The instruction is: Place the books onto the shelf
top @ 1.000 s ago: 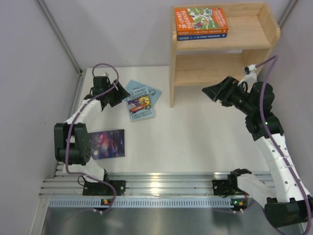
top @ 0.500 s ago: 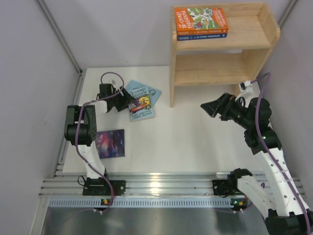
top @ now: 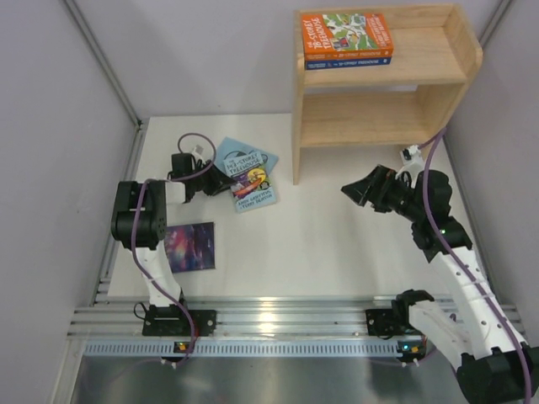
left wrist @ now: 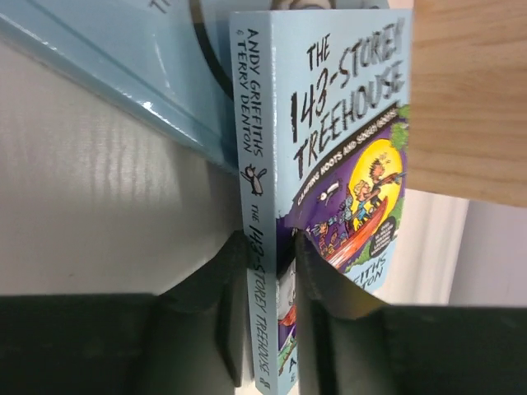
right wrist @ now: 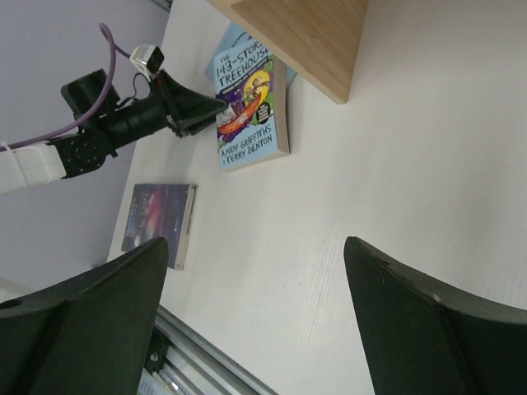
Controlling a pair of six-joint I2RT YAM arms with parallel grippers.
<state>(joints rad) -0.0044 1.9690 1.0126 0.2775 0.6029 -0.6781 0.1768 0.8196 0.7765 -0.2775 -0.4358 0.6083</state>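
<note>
The left gripper clamped the 143-Storey Treehouse paperback at its spine, likely the firmest hold on a light, floppy book; the right gripper gaped empty.

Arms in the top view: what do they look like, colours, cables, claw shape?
Both arms have white link shells with black joint housings. The left arm and right arm each carry a purple cable running to the wrist. The left claw and right claw are matte black, each with two wedge-shaped fingers.
</note>
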